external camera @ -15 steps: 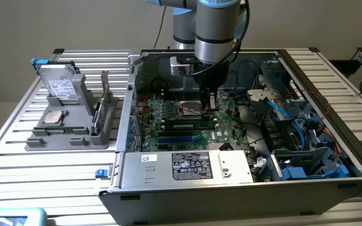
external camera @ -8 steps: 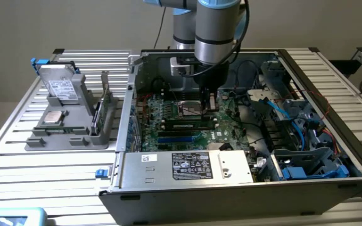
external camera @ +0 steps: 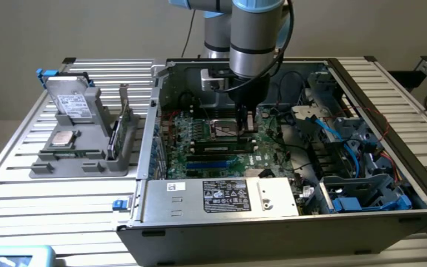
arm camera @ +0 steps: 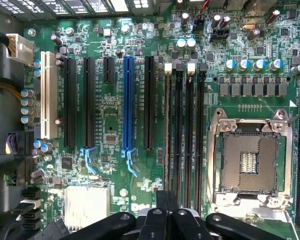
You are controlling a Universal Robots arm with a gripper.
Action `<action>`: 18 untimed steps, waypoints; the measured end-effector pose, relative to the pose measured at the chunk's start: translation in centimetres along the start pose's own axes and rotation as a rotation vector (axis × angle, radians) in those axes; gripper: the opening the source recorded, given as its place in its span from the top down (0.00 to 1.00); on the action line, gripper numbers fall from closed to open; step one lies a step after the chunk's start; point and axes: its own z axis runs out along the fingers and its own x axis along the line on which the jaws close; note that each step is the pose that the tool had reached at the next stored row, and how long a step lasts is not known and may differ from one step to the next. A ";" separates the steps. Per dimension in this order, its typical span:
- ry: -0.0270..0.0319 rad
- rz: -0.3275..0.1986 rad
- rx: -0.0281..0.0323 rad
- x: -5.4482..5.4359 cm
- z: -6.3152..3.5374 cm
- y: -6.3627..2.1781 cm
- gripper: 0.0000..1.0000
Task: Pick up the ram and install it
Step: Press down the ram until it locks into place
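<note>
Reaching down into the open computer case (external camera: 421, 183), my gripper (arm camera: 166, 200) has its fingers pressed together on the ram (arm camera: 168, 130), which stands in a slot just left of the empty chip socket (arm camera: 249, 162)

Labels everywhere, none readable: the white sticker (external camera: 175, 187) and the dark rating plate (external camera: 226, 197) on the silver power supply (external camera: 198, 204) blur out, and the slot markings printed on the green motherboard (arm camera: 110, 115) are too tiny to read.
</note>
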 end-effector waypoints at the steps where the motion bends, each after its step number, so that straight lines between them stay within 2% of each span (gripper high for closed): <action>1: 0.0001 0.000 -0.0001 0.0 0.02 0.00 0.89; 18: 0.0003 0.004 -0.0021 0.0 0.41 0.01 0.89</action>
